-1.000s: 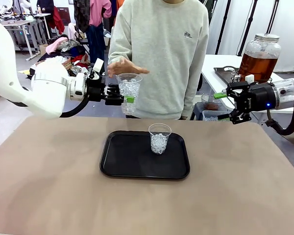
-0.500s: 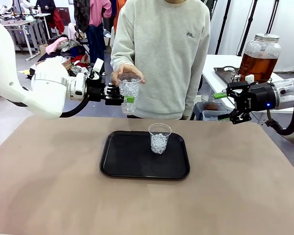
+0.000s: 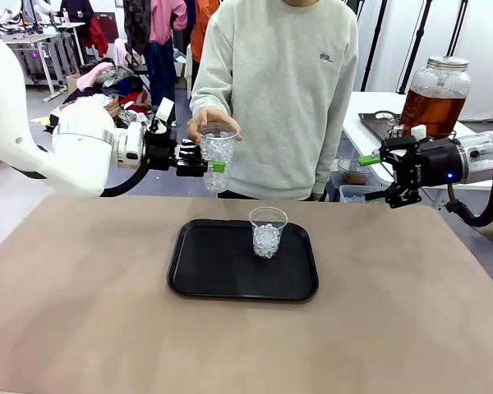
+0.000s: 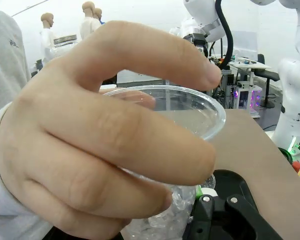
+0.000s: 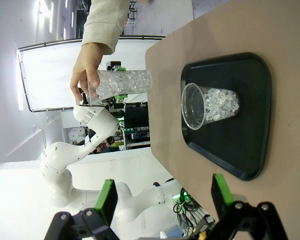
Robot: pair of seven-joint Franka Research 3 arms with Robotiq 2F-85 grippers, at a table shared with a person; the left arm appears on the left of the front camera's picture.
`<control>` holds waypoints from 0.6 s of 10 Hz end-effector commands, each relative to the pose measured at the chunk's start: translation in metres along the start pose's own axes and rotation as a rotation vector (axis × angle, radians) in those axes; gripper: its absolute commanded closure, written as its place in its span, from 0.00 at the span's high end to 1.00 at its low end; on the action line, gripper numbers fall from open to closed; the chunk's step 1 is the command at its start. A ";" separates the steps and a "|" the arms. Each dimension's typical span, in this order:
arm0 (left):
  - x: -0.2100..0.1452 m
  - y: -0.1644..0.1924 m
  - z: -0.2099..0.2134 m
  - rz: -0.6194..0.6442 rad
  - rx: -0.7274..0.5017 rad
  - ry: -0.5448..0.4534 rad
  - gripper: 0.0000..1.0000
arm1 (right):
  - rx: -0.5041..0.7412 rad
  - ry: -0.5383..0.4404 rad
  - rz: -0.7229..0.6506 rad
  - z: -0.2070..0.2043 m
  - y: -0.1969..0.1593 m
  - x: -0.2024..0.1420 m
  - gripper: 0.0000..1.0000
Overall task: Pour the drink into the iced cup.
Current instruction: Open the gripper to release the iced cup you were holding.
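Above the table's far edge, left of centre, the iced cup [image 3: 217,149] stands upright, long axis vertical, mouth up. It's clamped low on its wall btw the green pads of the left gripper [image 3: 214,168]. Person's hand [image 3: 207,123] comes from above w/ fingers [image 4: 115,150] curled over the clear rim, so the cup is gripped at both ends: hand on top, jaws below. That hand and the left gripper both touch the cup. Drink [image 3: 428,111] sits in the glass jar dispenser [image 3: 437,78] on a side table, well off to the robot's right, beyond the right gripper [image 3: 370,178]. That gripper's jaws are spread wide, nothing btw them, touching nothing. Second iced cup [image 3: 268,232] is upright on the black tray [image 3: 199,283], mid-table. Prob. a handover: left jaws need to let go before the hand lifts, else the ice could spill.
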State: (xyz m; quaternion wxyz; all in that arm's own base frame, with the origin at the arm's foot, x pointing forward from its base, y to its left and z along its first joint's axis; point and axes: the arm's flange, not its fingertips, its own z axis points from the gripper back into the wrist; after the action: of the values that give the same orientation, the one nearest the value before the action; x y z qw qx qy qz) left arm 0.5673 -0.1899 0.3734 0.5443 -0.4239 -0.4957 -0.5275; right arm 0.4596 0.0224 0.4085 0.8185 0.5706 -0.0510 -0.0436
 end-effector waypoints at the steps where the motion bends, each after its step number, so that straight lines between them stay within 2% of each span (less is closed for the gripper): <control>1: 0.004 0.001 0.000 -0.007 0.001 -0.007 0.61 | 0.002 0.000 0.003 0.000 0.001 0.000 1.00; 6: 0.004 0.001 0.000 -0.007 0.001 -0.007 0.61 | 0.002 0.000 0.003 0.000 0.001 0.000 1.00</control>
State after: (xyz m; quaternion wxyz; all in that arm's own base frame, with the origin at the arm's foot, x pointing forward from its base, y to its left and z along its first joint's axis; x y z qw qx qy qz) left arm 0.5672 -0.1901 0.3735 0.5442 -0.4240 -0.4957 -0.5276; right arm 0.4596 0.0224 0.4085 0.8185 0.5706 -0.0510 -0.0436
